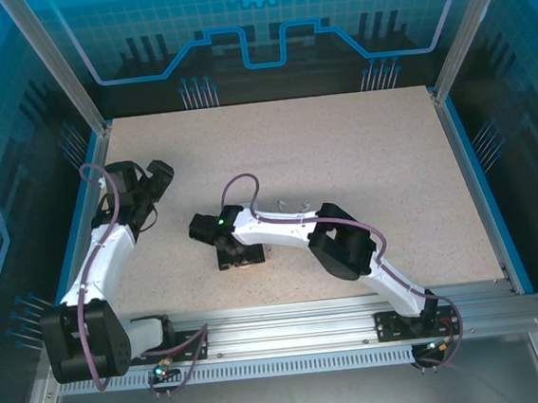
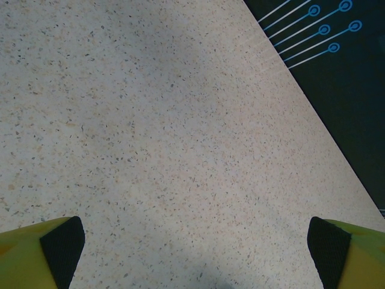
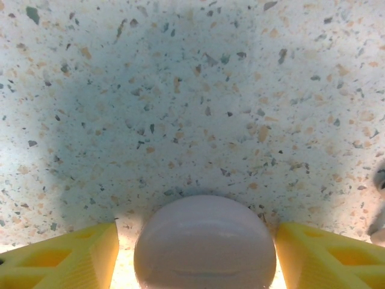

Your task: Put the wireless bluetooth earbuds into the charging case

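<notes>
Straddling the charging case (image 3: pixel 204 244), the right gripper (image 1: pixel 237 255) sits low on the table (image 1: pixel 360 155), left of centre and towards the near side. Wrist view: yellow fingers (image 3: pixel 63 260) either side of the rounded pale case. A sliver of light shows beside the left finger; the right finger is about touching. Jaws part-open, nothing clamped. Case lid looks closed, with a faint seam across the front.

Left gripper (image 2: pixel 195 241) at the left side, over bare speckled table, jaws spread wide, black pads (image 2: pixel 63 247) holding nothing.

Possible earbuds (image 1: pixel 293 204): tiny pale specks on the table just far of the right forearm, too small to be sure. A pinkish fleck (image 1: pixel 255 257) lies just right of the right gripper, likewise unclear.

Step in hand, as I read it: securing the case before any bud goes in. Early in the task. The next move calls for closing squarely on the case's sides without skidding it, since the shell is smooth and rounded and likely to squirt out. After that the lid needs opening, and the left arm would probably have to come across for that.
</notes>
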You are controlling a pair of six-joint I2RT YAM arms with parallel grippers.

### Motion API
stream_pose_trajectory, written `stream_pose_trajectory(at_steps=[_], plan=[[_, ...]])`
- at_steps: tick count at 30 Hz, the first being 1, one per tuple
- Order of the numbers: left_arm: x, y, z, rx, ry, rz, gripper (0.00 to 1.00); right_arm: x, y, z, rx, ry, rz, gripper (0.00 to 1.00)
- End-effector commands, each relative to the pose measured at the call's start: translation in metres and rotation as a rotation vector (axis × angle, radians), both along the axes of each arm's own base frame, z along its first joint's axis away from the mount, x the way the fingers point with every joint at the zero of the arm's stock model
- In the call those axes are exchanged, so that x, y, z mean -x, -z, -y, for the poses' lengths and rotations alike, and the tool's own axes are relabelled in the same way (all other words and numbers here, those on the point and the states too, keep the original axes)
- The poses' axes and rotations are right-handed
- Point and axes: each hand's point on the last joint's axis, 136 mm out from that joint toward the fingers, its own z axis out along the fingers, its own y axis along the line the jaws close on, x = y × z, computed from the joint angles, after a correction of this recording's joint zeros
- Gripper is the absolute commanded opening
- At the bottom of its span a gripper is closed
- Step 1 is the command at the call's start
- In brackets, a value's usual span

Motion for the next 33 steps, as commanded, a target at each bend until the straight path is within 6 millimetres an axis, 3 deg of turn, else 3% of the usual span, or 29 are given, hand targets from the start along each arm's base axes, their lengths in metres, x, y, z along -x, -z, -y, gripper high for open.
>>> stream_pose_trajectory(at_steps=[1, 13, 21, 29, 33], plan=[[-0.001, 0.001, 0.001, 0.033, -0.003, 0.012, 0.99, -0.003, 0.012, 0.011, 0.054, 0.033, -0.014, 0.69], [-0.003, 0.000, 0.009, 0.057, 0.044, 0.013, 0.99, -0.003, 0.009, 0.014, 0.047, 0.016, -0.002, 0.64], [-0.005, -0.001, 0.017, 0.099, 0.073, 0.023, 0.99, -0.005, 0.012, 0.019, 0.060, 0.018, -0.001, 0.67], [-0.005, -0.002, 0.020, 0.104, 0.091, 0.024, 0.99, -0.009, 0.013, 0.018, 0.042, 0.001, 0.005, 0.50], [-0.004, -0.003, 0.024, 0.112, 0.108, 0.034, 0.99, -0.012, -0.016, 0.008, -0.033, -0.020, 0.048, 0.47]])
